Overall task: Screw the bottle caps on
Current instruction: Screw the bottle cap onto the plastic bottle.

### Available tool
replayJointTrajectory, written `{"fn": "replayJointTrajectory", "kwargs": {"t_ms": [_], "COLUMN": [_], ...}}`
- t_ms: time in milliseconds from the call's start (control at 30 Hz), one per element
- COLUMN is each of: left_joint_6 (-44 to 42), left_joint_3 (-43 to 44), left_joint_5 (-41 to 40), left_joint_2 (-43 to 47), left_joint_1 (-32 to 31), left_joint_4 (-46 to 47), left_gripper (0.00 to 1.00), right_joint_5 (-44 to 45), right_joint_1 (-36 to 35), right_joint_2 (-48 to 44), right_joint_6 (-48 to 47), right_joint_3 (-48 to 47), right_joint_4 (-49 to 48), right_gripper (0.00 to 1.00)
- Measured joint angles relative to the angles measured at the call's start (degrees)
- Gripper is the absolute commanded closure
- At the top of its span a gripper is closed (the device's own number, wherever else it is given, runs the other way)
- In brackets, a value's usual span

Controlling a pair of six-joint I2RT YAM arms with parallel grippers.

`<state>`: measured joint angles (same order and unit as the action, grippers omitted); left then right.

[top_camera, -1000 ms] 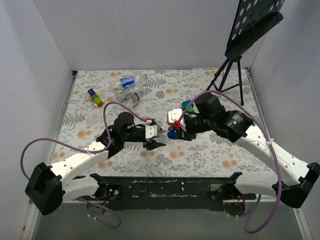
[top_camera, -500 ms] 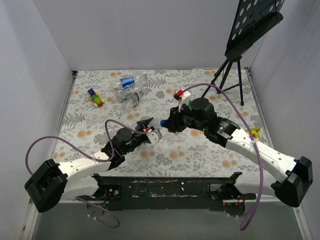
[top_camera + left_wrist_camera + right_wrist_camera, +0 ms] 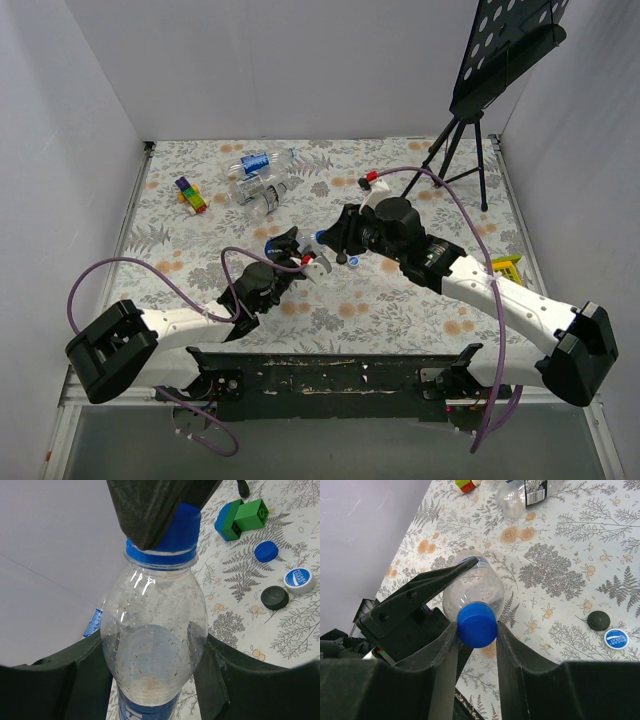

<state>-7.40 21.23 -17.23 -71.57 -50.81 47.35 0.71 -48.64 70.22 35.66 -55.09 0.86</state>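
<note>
My left gripper [image 3: 152, 647] is shut on a clear bottle [image 3: 155, 625] with a blue label, gripping it below the shoulder and holding it off the table. A blue cap [image 3: 477, 624] sits on the bottle's neck, and my right gripper [image 3: 477, 630] is shut on it from both sides. From above, the two grippers meet mid-table, left gripper [image 3: 292, 252] against right gripper [image 3: 333, 243]. Loose on the table lie a blue cap [image 3: 266, 551], a black cap [image 3: 274, 598] and a pale cap [image 3: 299, 580]. Other bottles [image 3: 262, 175] lie at the back left.
A green and blue toy block [image 3: 240, 519] lies near the loose caps. Multicoloured blocks [image 3: 190, 194] sit at the back left. A music stand's tripod [image 3: 458, 150] stands at the back right. A yellow item [image 3: 505, 268] lies by the right arm. White walls enclose the table.
Both arms have swung toward the table's back. The right gripper has kept the blue cap at the neck of the bottle in the left gripper.
</note>
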Motion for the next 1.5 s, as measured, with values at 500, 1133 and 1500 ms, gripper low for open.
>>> {"fn": "replayJointTrajectory", "kwargs": {"t_ms": [500,1133,1500], "left_joint_6": [18.91,25.53,19.34], "left_joint_3": [9.70,34.05,35.28], "left_joint_5": [18.67,75.01,80.39], "left_joint_2": [-0.66,-16.35,-17.29], "left_joint_1": [7.56,24.81,24.81], "left_joint_4": [-16.76,-40.44,-50.84], "left_gripper": [0.89,0.88,0.90], "right_joint_5": [-6.62,-38.14,-53.00], "right_joint_1": [12.20,22.10,21.46], "right_joint_2": [-8.96,-0.46,8.24], "right_joint_6": [-13.99,-65.83,-84.19], "right_joint_3": [-5.73,-19.26,-27.28], "right_joint_4": [10.12,27.12,39.82], "right_gripper": [0.25,0.27,0.39]}}
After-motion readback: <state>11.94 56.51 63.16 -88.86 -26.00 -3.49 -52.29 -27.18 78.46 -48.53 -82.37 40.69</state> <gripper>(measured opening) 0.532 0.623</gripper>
